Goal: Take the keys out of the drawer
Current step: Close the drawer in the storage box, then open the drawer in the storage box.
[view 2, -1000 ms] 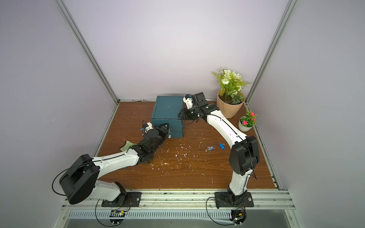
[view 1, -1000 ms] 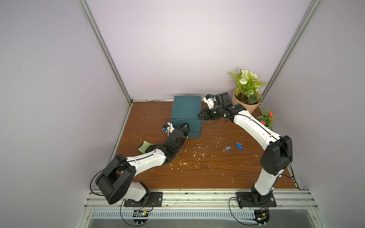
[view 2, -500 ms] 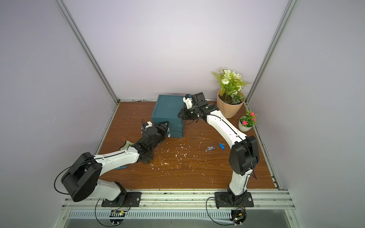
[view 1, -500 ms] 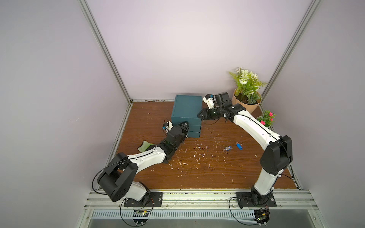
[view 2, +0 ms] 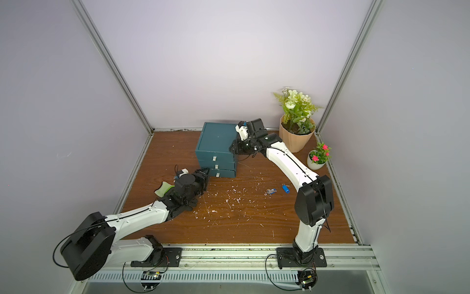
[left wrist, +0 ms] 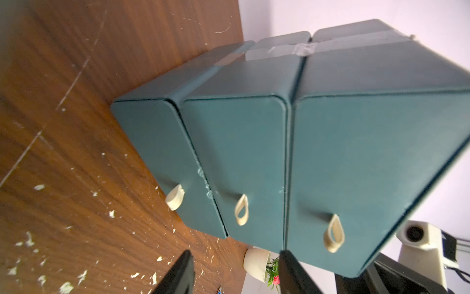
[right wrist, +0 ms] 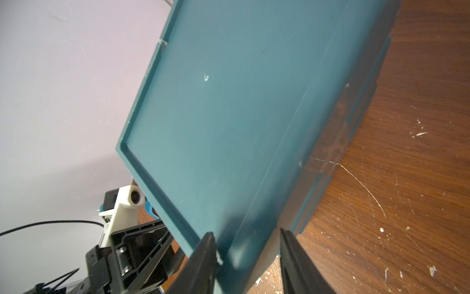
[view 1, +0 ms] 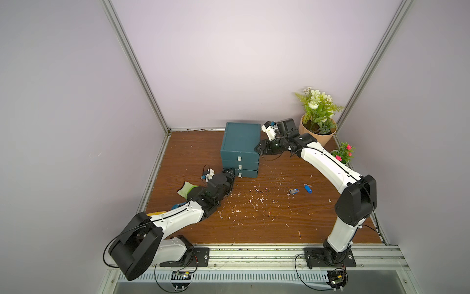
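Teal cabinet (3 drawers, all shut) stands well apart from 2 keys on the table.

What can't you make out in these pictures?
Drawer contents: all three drawers shut, top and left wrist views.
Labels on the keys: too small, both top views.
Green object: partly under left arm, top views.
Whether right claw pinches cabinet: contact shadowed, right wrist view.
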Robot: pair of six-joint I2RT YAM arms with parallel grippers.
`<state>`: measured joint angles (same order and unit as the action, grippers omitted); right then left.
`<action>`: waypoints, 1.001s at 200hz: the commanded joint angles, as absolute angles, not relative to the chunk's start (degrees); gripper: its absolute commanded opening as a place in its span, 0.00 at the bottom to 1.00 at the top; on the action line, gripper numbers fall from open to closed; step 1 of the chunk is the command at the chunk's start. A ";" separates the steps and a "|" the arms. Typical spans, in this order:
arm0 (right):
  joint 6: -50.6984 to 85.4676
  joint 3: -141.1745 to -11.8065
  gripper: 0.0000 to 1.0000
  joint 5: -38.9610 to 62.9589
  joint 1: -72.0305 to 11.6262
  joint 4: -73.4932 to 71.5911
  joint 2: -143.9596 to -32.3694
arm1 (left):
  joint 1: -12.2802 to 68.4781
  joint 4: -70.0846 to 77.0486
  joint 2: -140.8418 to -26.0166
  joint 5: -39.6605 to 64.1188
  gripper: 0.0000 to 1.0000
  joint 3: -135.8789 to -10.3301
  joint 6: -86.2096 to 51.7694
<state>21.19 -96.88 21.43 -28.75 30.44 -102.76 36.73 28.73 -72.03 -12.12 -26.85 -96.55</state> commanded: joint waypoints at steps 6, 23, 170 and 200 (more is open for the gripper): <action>19.41 -98.89 0.44 23.02 -27.99 33.73 -103.05 | 36.66 33.86 -74.15 -13.21 0.50 -26.52 -98.43; 19.39 -98.90 0.44 23.42 -27.60 33.73 -103.19 | 36.70 36.67 -76.67 -12.16 0.50 -27.65 -98.67; 19.16 -97.28 0.44 24.39 -24.87 34.36 -102.13 | 36.21 49.81 -89.10 -8.80 0.37 -31.76 -99.32; 19.22 -97.83 0.43 24.52 -24.79 34.67 -102.35 | 36.04 50.90 -90.62 -8.79 0.29 -32.75 -99.25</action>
<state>20.36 -97.17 24.58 -25.04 31.53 -102.87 36.71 47.90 -89.93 -9.41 -31.00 -99.53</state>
